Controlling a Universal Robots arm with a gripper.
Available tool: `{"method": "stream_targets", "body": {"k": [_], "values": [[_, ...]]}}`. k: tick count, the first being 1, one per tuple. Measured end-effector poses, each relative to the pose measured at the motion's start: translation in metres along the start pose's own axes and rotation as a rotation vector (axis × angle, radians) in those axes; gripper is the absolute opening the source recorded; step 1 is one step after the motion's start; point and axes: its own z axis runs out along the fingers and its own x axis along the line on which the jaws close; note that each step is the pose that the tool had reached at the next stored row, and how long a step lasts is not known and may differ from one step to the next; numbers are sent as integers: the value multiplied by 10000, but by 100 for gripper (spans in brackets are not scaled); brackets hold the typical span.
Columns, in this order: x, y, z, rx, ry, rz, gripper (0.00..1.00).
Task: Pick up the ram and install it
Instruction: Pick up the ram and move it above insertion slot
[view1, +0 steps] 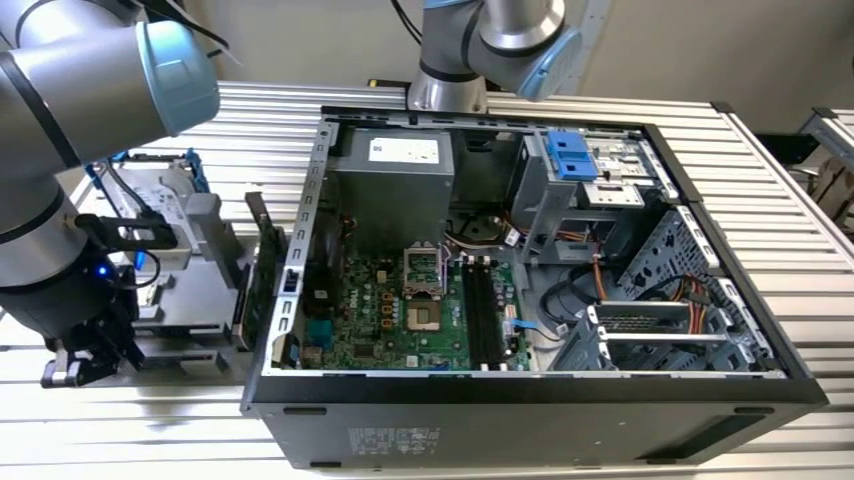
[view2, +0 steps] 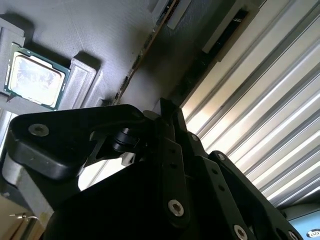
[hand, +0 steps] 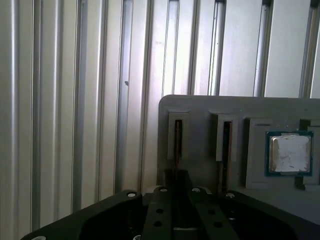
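Ribbed aluminium makes up the tabletop (view1: 787, 170), its slats running under everything. On it lies an open black computer case (view1: 534, 400), side panel off, so I can look straight down into it. The grey arm (view1: 94, 80) bends round the exterior view's left and reaches down outside the case wall. Inside the case sits the green motherboard (view1: 387, 320), with its long black memory slots (view1: 487, 310) just beside the processor socket.

Outside the case, on the exterior view's left, stands a grey holder (view1: 200, 250), which shows in the first wrist view as a flat block (hand: 200, 107) with narrow upright pockets. The ram (hand: 177, 140) stands edge-on in one of those pockets, well apart from the motherboard; in the second wrist view it is a thin dark line (view2: 134, 67) across the grey surface. The jaws hang right over that pocket, closest to this stick, but I cannot tell whether they are released or clenched on it. A second stick (hand: 226, 142) stands in the neighbouring pocket. Beyond that, a small square metal-topped processor chip (hand: 290, 153) lies flat in its own recess of the holder.
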Motion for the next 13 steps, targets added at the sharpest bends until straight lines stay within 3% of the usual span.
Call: {"method": "stream_targets", "body": {"k": [13], "values": [[0,0,0,3,2,-71,0]]}}
